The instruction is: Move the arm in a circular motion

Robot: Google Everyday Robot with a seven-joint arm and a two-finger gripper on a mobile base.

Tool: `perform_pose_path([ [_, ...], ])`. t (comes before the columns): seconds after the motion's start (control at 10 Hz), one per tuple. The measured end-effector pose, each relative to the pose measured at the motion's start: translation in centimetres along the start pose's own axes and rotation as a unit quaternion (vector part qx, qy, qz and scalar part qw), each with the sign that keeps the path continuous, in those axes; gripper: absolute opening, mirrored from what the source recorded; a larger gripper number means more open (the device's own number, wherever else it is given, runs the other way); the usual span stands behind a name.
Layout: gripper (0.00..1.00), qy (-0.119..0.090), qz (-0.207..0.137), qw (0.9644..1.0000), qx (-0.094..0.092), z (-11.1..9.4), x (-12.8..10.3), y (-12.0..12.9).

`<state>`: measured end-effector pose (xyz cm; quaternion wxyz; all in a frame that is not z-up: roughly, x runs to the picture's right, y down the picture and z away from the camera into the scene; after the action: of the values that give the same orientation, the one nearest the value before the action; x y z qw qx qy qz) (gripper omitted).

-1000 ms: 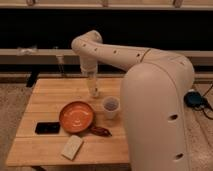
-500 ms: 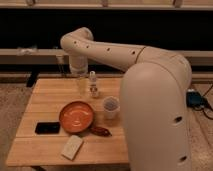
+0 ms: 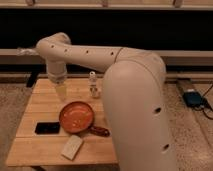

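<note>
The arm (image 3: 130, 90) is very large and cream-white, with thick tubular segments and small dark holes. It rises from the lower right, reaches left to a rounded joint (image 3: 52, 47), then bends down. Its narrow pale yellowish tip, the gripper (image 3: 61, 93), hangs over the left back part of the wooden table (image 3: 37, 107), just above and left of an orange pan. It holds nothing that I can see.
On the table are an orange pan (image 3: 76, 117) with a brown handle (image 3: 99, 131), a black phone (image 3: 47, 128), a pale sponge (image 3: 72, 147) and a small bottle (image 3: 92, 85). A dark box with cables (image 3: 192, 97) lies on the floor at right.
The arm has swung left. Its tip has moved from beside the small bottle at the table's back middle to the left back part, and its elbow joint has shifted left.
</note>
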<state>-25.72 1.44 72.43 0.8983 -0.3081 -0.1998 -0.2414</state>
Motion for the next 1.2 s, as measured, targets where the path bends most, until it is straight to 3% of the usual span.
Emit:
perform_pose_path([
  [0.3,0.8,-0.011,-0.068,0.9975,-0.013,1.0,-6.4,1.3],
  [0.7,0.8,-0.027,-0.144,0.9892,-0.002,0.9,-14.2,6.9],
  [0.9,0.8,-0.036,-0.158,0.9868,0.005,0.3,-15.9,11.1],
  [1.2,0.8,-0.04,-0.129,0.9908,0.013,-0.8,-14.0,17.3],
])
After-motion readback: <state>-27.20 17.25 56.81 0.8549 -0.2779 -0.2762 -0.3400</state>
